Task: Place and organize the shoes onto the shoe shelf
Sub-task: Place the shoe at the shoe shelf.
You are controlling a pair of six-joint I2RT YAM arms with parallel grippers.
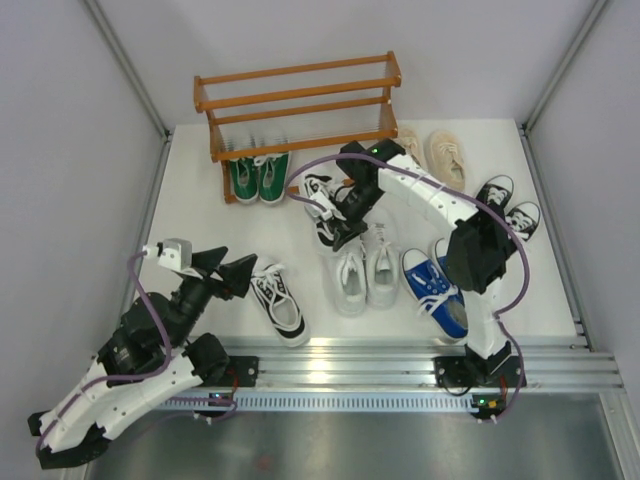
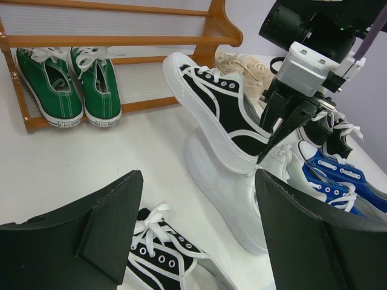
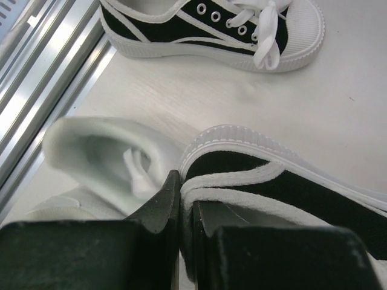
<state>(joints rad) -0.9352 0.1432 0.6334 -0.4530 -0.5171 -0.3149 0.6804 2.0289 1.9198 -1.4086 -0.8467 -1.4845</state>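
I have open table [image 1: 200,215] left of the green pair [image 1: 258,178]; the white pair [image 1: 365,272], blue pair [image 1: 440,290] and beige pair [image 1: 430,150] crowd my path toward the right half of the shelf [image 1: 392,70].

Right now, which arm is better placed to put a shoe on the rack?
Right. The right gripper is shut on a lifted black-and-white shoe near the rack; the left gripper hangs open and empty, farther from the rack.

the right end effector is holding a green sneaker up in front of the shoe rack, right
Not green: the right end effector holds a black-and-white sneaker up in front of the shoe rack, as the left wrist view shows.
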